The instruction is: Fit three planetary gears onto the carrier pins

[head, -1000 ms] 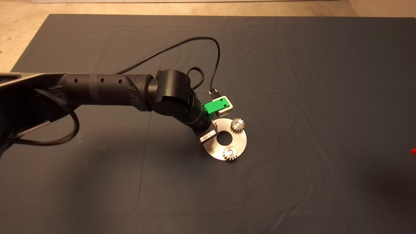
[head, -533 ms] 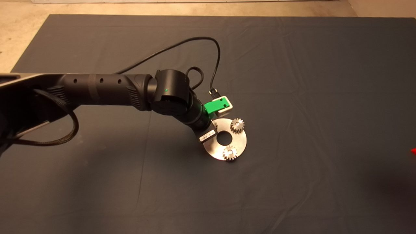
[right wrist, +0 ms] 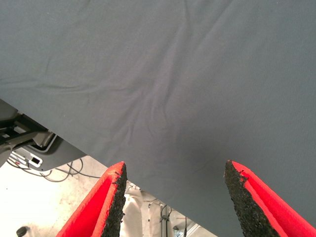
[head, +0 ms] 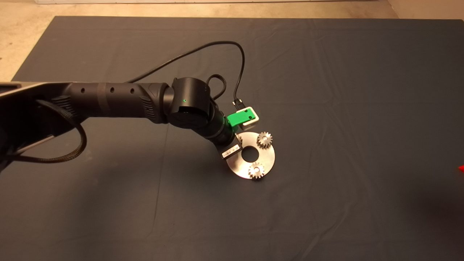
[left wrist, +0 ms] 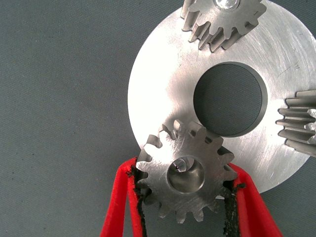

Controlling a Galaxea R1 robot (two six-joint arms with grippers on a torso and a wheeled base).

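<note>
So your third gear point(left wrist: 186, 177) is the one to watch: it sits clamped between the left end effector's point(left wrist: 185, 197) red fingers point(left wrist: 117, 197), gripped by the teeth on two opposite sides, hanging over the left edge of the disc point(left wrist: 163, 84). Holding it by the rim makes sense, since that leaves the bore open on top, and through that bore you can see the tip of the last carrier pin point(left wrist: 180, 164), a bit off-centre. My guess is the gear isn't seated yet and needs a small nudge before it drops.

The other two gears are already on their pins: one at the far side of the disc point(head: 265, 139), one at the near side point(head: 256, 170), each with a silver pin top showing in the middle.

From the head view you can see only a sliver of the held gear, because the wrist covers that corner of the disc. How far down the pin it sits is impossible to tell. Both seated gears are cut off in the wrist view.

The right end effector point(right wrist: 173, 197) is parked above the right part of the desk, fingers spread apart with nothing between them, just mat point(right wrist: 173, 74).
</note>
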